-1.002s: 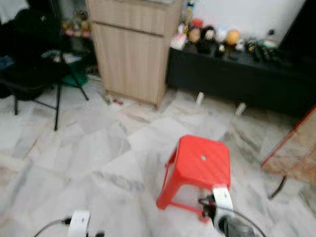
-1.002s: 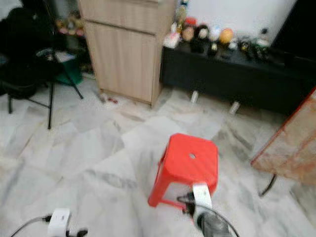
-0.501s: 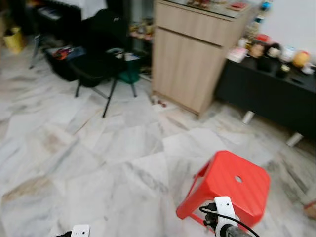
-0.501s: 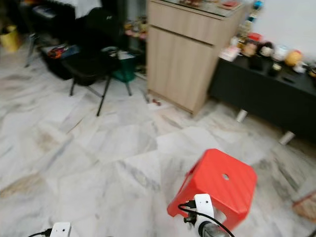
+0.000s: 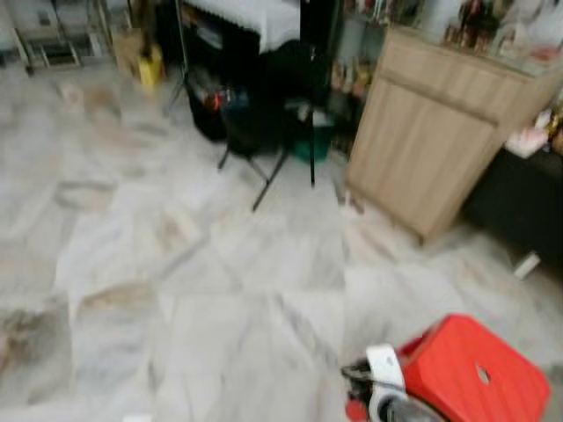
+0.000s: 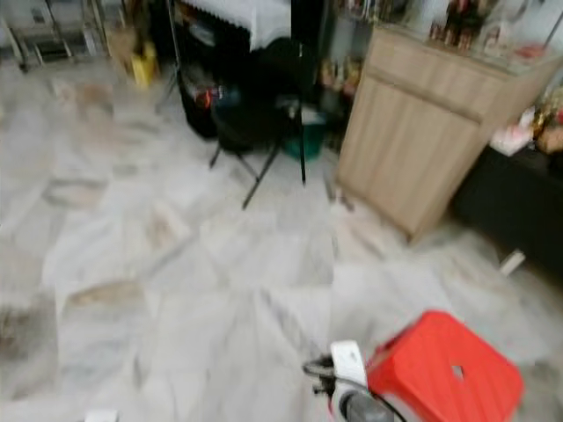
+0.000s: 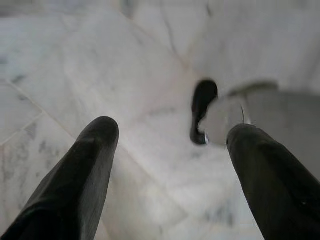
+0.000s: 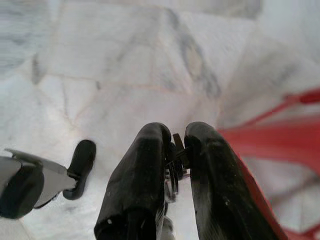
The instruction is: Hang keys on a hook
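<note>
Right end effector (image 8: 172,150) pinches the keys (image 8: 175,167) thinly; walking jolts could shake them loose onto the floor (image 5: 176,290).

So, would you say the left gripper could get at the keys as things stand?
Probably not. The keys are pinched between the right gripper's shut fingers, leaving little to grasp, and the open left gripper hangs over bare marble floor, apart from them.

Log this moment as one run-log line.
phase: walking, view blurred | right hand: shut on keys | left hand: open, holding nothing | nearby: red stool | hook: unseen
</note>
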### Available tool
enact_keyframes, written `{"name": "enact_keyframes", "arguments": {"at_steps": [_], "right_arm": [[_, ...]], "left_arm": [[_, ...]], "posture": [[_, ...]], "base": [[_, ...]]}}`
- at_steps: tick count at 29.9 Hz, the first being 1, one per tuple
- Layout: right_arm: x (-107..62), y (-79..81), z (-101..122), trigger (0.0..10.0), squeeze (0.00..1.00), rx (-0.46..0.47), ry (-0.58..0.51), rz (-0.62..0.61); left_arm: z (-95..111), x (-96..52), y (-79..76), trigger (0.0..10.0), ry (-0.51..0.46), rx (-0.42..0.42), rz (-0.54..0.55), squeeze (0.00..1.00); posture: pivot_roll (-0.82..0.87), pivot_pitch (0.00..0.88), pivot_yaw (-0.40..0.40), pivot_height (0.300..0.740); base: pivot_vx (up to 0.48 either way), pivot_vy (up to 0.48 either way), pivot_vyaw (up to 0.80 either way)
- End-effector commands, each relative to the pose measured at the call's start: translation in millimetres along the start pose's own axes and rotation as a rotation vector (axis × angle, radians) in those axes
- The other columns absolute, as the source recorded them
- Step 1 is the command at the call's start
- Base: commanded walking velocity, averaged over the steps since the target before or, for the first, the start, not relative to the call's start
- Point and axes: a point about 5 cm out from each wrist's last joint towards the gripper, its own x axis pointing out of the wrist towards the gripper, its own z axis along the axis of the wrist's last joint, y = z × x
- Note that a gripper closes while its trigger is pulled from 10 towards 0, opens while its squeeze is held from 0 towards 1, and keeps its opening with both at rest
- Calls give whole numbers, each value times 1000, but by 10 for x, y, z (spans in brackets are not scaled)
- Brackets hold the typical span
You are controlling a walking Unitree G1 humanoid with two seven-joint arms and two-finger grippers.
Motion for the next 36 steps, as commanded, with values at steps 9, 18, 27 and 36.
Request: {"name": "enact_keyframes", "arguments": {"at_steps": [9, 18, 27, 36], "right_arm": [[-50, -140, -97, 10000, 0, 1, 24, -32], [-55, -169, -77, 10000, 0, 1, 18, -32], [-44, -164, -31, 10000, 0, 31, 1, -40], [-24, -67, -82, 10000, 0, 112, 5, -56]], "left_arm": [[-95, -12, -48, 10000, 12, -59, 7, 0], [-64, -4, -75, 10000, 3, -61, 6, 0], [-30, 5, -120, 10000, -5, -12, -12, 0], [80, 14, -51, 10000, -34, 77, -24, 0]], "posture": [[111, 14, -111, 740], [115, 19, -117, 740], [137, 40, -93, 740], [166, 48, -28, 740]], "base": [[0, 0, 800], [0, 0, 800], [0, 0, 800], [0, 0, 45]]}}
